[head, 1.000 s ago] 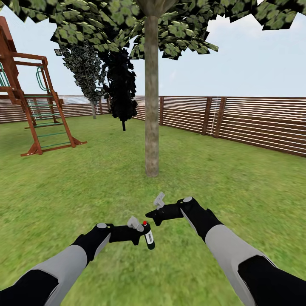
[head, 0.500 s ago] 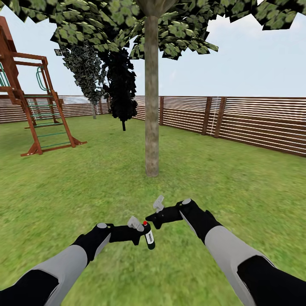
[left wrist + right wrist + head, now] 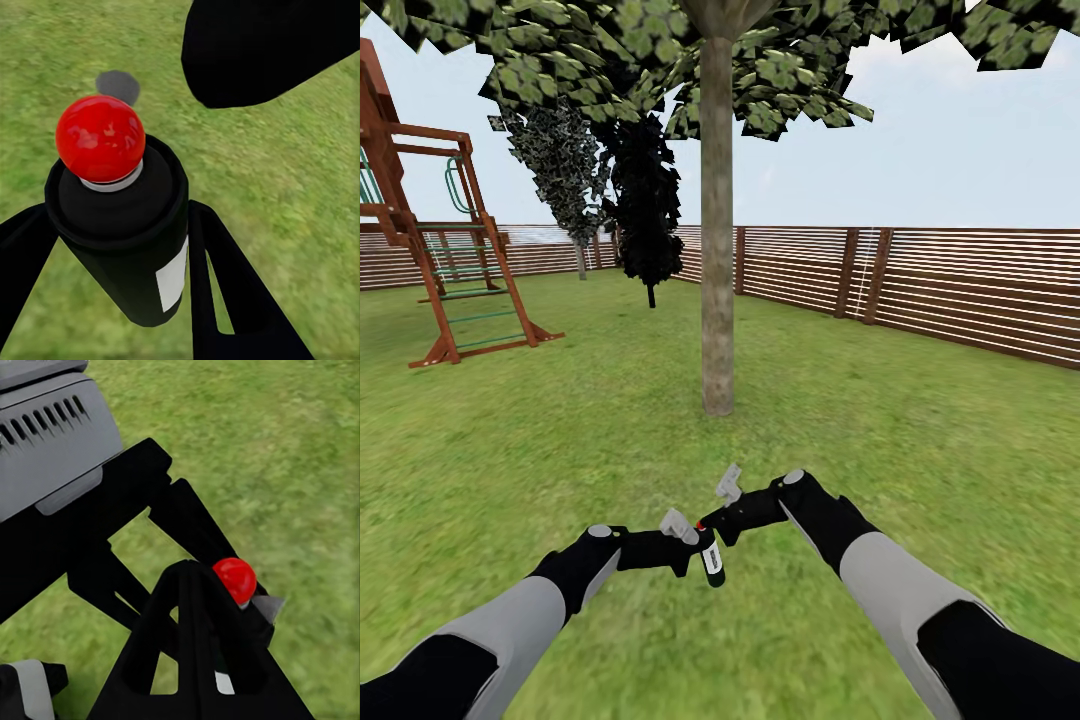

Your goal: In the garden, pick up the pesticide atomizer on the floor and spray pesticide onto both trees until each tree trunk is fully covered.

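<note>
Before the tree trunk point(image 3: 717, 300), your left gripper point(image 3: 690, 535) clamps the pesticide atomizer point(image 3: 710, 556); your right gripper point(image 3: 726, 497), finger spread unclear, hovers just beside its red top point(image 3: 100, 138).

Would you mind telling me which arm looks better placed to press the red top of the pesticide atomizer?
Probably the right. The left gripper is already clamped around the pesticide atomizer, so it cannot reach the top, while the right gripper sits right beside the red top.
</note>
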Motion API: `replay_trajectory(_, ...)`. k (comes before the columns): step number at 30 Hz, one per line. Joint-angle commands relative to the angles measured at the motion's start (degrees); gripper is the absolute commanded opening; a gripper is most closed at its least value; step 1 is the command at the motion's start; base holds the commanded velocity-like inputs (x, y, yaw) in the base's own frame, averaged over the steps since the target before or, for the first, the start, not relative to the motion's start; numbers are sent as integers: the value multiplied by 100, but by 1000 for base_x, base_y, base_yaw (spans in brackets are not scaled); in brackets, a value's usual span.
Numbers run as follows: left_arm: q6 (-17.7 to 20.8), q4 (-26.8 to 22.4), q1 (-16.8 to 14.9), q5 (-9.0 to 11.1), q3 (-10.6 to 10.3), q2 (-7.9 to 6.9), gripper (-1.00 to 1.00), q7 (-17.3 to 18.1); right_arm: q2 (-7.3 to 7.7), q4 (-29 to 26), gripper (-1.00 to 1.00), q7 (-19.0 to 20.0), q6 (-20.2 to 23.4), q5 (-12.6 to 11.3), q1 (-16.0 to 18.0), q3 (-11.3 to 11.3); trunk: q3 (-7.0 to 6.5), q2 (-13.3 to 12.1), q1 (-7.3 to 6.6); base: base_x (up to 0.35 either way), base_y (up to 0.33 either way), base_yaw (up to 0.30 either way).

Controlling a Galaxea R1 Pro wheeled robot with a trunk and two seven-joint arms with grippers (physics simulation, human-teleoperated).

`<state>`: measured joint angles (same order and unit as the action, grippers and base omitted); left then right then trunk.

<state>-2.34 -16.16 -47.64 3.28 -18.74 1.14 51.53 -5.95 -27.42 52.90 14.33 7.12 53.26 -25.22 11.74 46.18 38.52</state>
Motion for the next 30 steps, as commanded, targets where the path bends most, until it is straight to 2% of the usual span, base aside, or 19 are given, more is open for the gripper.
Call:
replay_trajectory(1, -12, -1, 0, -3, 2, 0, -100, -20, -2, 0, -100, -4, 0, 0, 0, -2, 0, 0, 0, 0, 0, 0)
replay_trajectory(8, -12, -1, 0, -3, -6, 16, -100, -20, -30, 0, -100, -171, 0, 0, 0, -6, 0, 0, 0, 0, 0, 0)
replay_trajectory(30, -13, -7, 0, -3, -15, 24, -100, -12, -38, 9, -100, -232, 5, 0, 0, -5, 0, 0, 0, 0, 0, 0)
